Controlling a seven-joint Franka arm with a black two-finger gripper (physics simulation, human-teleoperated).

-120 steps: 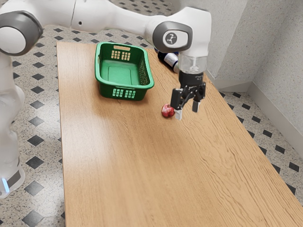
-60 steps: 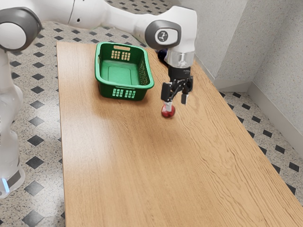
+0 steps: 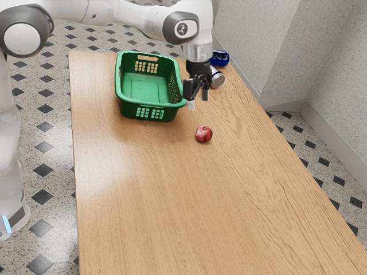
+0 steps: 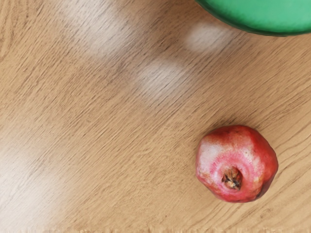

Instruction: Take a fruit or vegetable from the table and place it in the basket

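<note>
My gripper (image 3: 198, 98) hangs above the table beside the basket's rim, its two fingers apart with nothing between them. A red pomegranate (image 3: 203, 134) rests on the wood, lower in the exterior view than the gripper and apart from it. In the wrist view the pomegranate (image 4: 237, 164) has its brown crown facing the camera. The green basket (image 3: 150, 111) stands upright at the table's far part, and its inner floor is bare. Part of the basket (image 4: 272, 17) also shows in the wrist view.
Behind the gripper, a silver-ended can or bottle (image 3: 217, 78) lies near the table's edge, with a blue object (image 3: 219, 58) beyond it. The wooden table (image 3: 172, 200) extends toward the exterior camera.
My hand has moved toward the exterior view's left and up, away from above the pomegranate to beside the basket. The pomegranate and basket have stayed where they were.
</note>
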